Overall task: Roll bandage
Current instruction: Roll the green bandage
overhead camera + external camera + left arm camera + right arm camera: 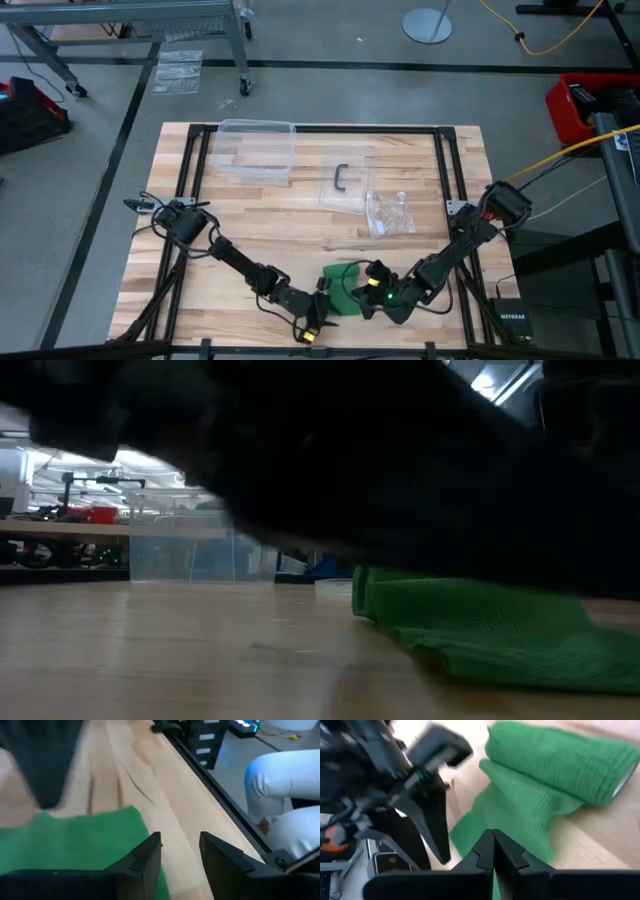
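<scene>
Wooden table (260,220) holds the bandage (343,282); left fingers (145,860) parted and empty, right fingers (487,851) closed, empty.

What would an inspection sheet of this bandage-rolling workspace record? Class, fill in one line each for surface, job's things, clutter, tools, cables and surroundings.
Surface: wooden table with a black frame.
Job's things: green bandage at the near edge, partly rolled, loose end spread flat.
Clutter: clear plastic box, clear lid with dark handle, crumpled clear bag.
Tools: left tool open, beside the bandage's edge, holding nothing; right tool shut, over the loose cloth.
Cables: yellow cable at the table's right; black leads along the left arm.
Surroundings: grey floor, red bin, a person's light trouser leg beside the table.
</scene>
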You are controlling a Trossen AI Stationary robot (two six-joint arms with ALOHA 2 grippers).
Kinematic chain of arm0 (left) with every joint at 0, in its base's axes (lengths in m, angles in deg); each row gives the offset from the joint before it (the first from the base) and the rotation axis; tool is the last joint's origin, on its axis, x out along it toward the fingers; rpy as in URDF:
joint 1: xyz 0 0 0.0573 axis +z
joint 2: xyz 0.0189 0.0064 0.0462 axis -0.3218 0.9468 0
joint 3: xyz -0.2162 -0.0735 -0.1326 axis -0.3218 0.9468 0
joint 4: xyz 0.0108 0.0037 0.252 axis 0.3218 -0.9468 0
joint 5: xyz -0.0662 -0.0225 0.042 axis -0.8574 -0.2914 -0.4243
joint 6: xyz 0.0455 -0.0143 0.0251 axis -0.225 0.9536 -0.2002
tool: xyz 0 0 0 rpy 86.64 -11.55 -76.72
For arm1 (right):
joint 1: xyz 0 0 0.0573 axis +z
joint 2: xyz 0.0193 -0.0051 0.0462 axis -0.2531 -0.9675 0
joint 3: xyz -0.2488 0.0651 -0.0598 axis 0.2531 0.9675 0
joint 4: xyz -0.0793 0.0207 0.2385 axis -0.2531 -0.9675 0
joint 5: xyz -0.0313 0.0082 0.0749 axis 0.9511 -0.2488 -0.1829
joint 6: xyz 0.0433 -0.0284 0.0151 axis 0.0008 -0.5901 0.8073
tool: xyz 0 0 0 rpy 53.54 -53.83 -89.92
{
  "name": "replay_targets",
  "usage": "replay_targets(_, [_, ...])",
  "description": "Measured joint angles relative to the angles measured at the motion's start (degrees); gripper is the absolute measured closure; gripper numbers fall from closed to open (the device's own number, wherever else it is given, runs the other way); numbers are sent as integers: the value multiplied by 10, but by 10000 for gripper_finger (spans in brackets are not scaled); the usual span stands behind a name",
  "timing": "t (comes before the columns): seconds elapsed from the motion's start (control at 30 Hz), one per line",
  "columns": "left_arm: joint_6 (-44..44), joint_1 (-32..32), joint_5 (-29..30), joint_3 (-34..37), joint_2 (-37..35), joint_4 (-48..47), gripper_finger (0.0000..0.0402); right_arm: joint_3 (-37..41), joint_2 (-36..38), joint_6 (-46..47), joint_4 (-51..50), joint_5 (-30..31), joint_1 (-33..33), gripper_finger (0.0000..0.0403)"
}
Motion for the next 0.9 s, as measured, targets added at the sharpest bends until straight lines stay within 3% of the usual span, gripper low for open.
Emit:
replay_targets(0.37, [-105, 26, 160, 0, -47, -103, 272, -52, -64, 12, 7, -22, 0, 398])
replay_targets(0.57, [-108, 51, 170, 0, -48, -164, 272, -92, -104, 14, -33, -58, 0, 398])
replay_targets(0.9, [-113, 70, 182, 0, -50, -166, 272, -116, -139, 29, -32, -103, -1, 398])
